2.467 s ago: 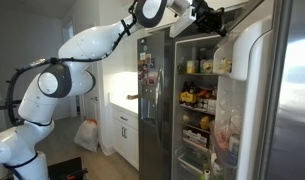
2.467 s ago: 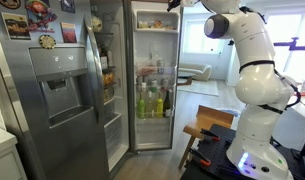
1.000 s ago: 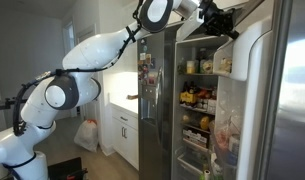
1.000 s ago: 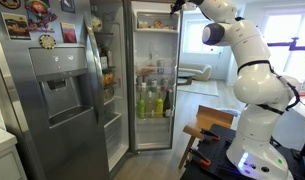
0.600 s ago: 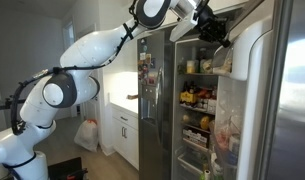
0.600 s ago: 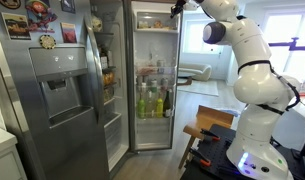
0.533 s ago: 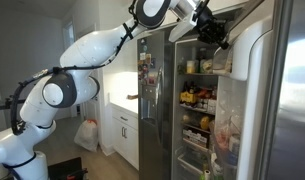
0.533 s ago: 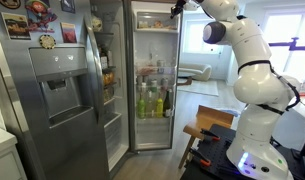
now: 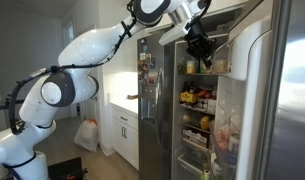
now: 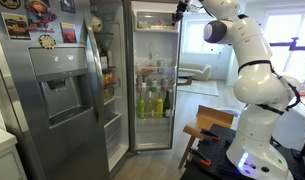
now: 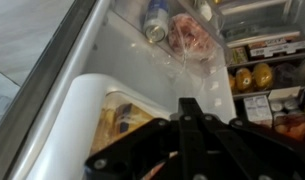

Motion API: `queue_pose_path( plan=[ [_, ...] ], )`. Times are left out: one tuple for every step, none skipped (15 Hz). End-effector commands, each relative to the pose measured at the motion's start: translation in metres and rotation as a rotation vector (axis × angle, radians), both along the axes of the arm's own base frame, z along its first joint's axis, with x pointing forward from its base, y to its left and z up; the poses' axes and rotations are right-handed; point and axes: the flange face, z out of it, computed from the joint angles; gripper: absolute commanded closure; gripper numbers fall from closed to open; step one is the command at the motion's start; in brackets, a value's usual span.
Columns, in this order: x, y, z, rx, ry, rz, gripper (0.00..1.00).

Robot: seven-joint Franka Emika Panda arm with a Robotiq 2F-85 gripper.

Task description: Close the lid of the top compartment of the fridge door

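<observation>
The fridge door (image 9: pixel 254 100) stands open. Its top compartment has a clear lid in a white frame. The lid also shows in the wrist view (image 11: pixel 80 112), with yellow packages (image 11: pixel 120 118) behind its clear front. My gripper (image 9: pixel 199 44) hangs in front of the top fridge shelf, just beside the lid and not touching it. It also shows near the fridge's top edge in an exterior view (image 10: pixel 178 11). In the wrist view my gripper (image 11: pixel 187 108) has its fingers pressed together, holding nothing. I cannot tell whether the lid is fully down.
The fridge shelves hold bottles and jars (image 10: pixel 152 100) and fruit (image 9: pixel 195 98). Lower door bins (image 9: pixel 224 135) hold packages. The closed freezer door with a dispenser (image 10: pixel 57 95) is beside the open fridge. A wooden stool (image 10: pixel 207 128) stands near my base.
My gripper has dropped from the top edge of the fridge to the level of the top shelf, beside the door's top compartment. The lid looks the same.
</observation>
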Motion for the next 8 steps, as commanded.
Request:
queue_pose_path(
  plan=[
    [-0.033, 0.020, 0.010, 0.024, 0.148, 0.133, 1.00],
    [-0.044, 0.026, 0.013, 0.027, 0.191, 0.177, 1.00],
    [-0.054, 0.030, 0.016, 0.024, 0.228, 0.212, 1.00],
    [-0.064, 0.035, 0.019, 0.021, 0.268, 0.249, 1.00],
    [-0.075, 0.039, 0.021, 0.018, 0.304, 0.283, 1.00],
    [-0.086, 0.042, 0.025, 0.013, 0.338, 0.315, 1.00],
    [-0.095, 0.045, 0.027, 0.008, 0.370, 0.344, 1.00],
    [-0.105, 0.047, 0.030, -0.003, 0.398, 0.366, 1.00]
  ],
)
